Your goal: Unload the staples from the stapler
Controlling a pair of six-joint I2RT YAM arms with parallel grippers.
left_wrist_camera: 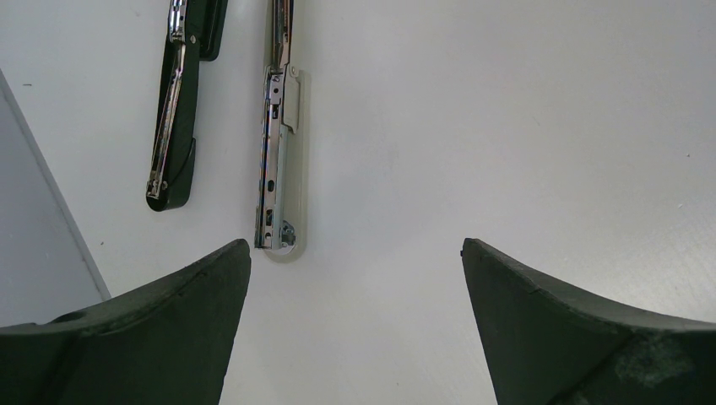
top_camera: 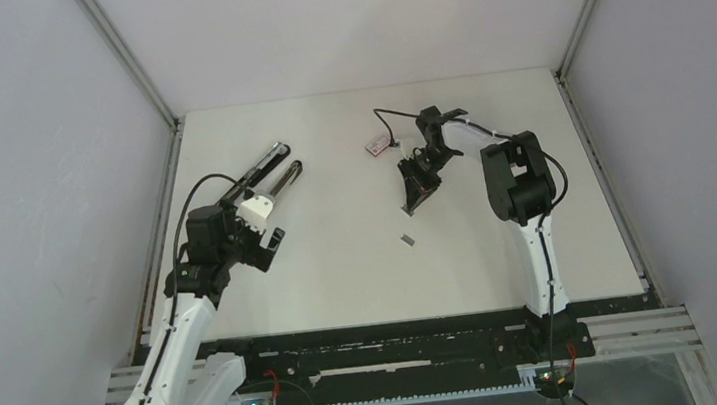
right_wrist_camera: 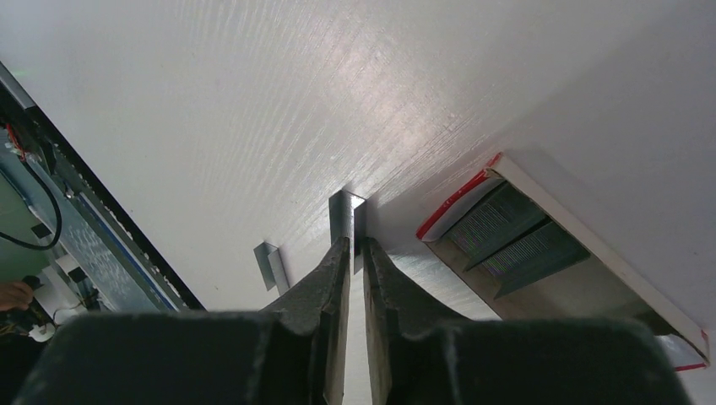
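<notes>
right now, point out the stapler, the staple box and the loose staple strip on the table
stapler (left_wrist_camera: 277, 160), left wrist view, its silver bar
staple box (right_wrist_camera: 591, 240), right wrist view, its white wall
staple strip (top_camera: 407, 241), top view, its middle

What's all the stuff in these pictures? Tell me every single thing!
stapler: one, black-and-silver, opened into two bars, far left of the table.
staples: two short strips, silver-grey; one at the right gripper's tips, one lying on the table nearer the arm bases.
staple box: one, red-and-white, open, grey rows inside, beside the right gripper.
table: one, white, under everything.
left gripper: one, black, open wide, pointing at the stapler.
right gripper: one, black, only a narrow gap between its fingers; grip on the strip unclear.
</notes>
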